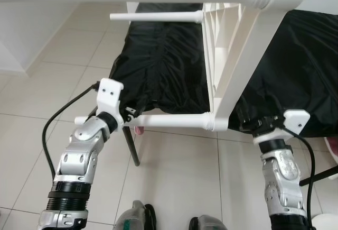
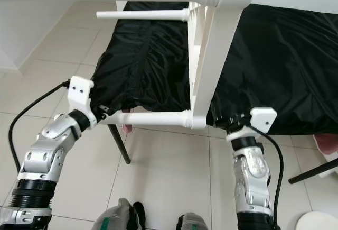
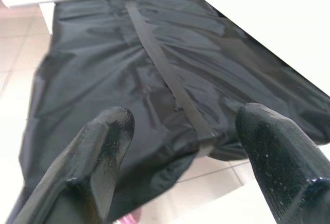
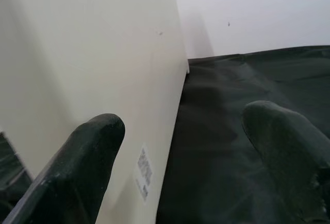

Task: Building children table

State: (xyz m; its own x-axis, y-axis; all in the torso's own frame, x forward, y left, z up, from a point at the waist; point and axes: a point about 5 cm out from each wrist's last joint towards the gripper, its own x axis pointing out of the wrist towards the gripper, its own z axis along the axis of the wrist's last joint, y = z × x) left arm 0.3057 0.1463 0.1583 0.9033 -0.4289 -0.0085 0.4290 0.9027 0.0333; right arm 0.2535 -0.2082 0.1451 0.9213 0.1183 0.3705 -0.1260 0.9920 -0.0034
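Standing upended on black cloth [image 1: 163, 55], white table frame [image 1: 232, 66] at 12 o'clock | left gripper [image 3: 180, 147] at 9 o'clock by lower rung [image 1: 174, 120], fingers spread, holding nothing | right gripper [image 4: 180, 152] at 4 o'clock beside white panel [image 4: 103, 80], fingers apart, empty

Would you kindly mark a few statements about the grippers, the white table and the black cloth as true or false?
1. Both grippers are open. True: left gripper, right gripper.
2. The cloth is red. False: it is black.
3. The left gripper is near the lower white leg. True.
4. The floor is carpeted. False: it is pale tile.
5. The right gripper holds a screwdriver. False: nothing is between its fingers; it faces a white panel.
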